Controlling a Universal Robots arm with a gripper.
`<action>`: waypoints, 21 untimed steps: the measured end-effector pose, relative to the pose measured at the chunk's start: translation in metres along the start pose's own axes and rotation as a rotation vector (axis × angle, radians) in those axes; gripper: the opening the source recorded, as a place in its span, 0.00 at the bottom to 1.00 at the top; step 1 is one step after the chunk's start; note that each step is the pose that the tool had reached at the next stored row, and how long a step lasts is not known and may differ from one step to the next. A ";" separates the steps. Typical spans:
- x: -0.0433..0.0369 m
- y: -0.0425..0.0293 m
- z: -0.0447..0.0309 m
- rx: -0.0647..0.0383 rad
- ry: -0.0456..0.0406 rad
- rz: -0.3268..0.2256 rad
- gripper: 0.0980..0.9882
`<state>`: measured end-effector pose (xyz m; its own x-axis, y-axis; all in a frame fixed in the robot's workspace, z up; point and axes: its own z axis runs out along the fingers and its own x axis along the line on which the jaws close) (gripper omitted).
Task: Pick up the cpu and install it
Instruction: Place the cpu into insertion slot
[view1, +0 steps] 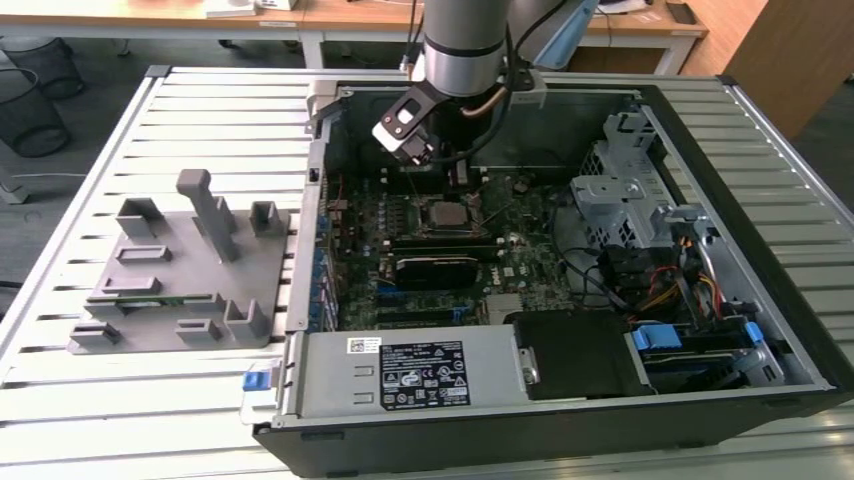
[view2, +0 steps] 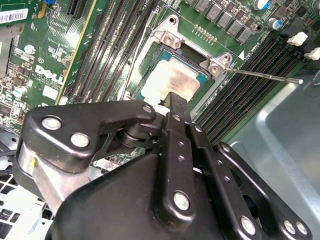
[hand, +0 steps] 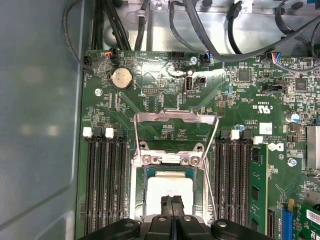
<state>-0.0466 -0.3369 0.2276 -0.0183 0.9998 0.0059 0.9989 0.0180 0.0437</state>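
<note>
hand (hand: 172, 206): clenched, fingertips pressed together with nothing between them, over one edge of the cpu; contact cannot be told.
cpu (hand: 169, 186): lying flat in the open socket, silver top up.
socket: load plate (hand: 175, 117) folded open; thin lever (view2: 265, 75) sticking out sideways.
motherboard (hand: 150, 85): green, with black memory slots (hand: 105, 185) on both sides of the socket.
case (view1: 787, 330): black tower laid on its side, opened.
counter (view1: 200, 110): white slatted metal; grey plastic fixture (view1: 187, 270) just beside the case, on the exterior view's left.
room: wire waste baskets (view1: 30, 110) on grey floor, wooden desks (view1: 360, 15) behind.
</note>
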 end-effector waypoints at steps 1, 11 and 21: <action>0.0000 0.0000 -0.0002 0.000 0.0000 0.000 0.01; 0.0000 0.0001 -0.0022 0.000 0.0001 0.000 0.01; 0.0000 0.0002 -0.0043 0.000 0.0000 0.000 0.01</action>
<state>-0.0466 -0.3369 0.2319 -0.0183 0.9998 0.0058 0.9989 0.0180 0.0436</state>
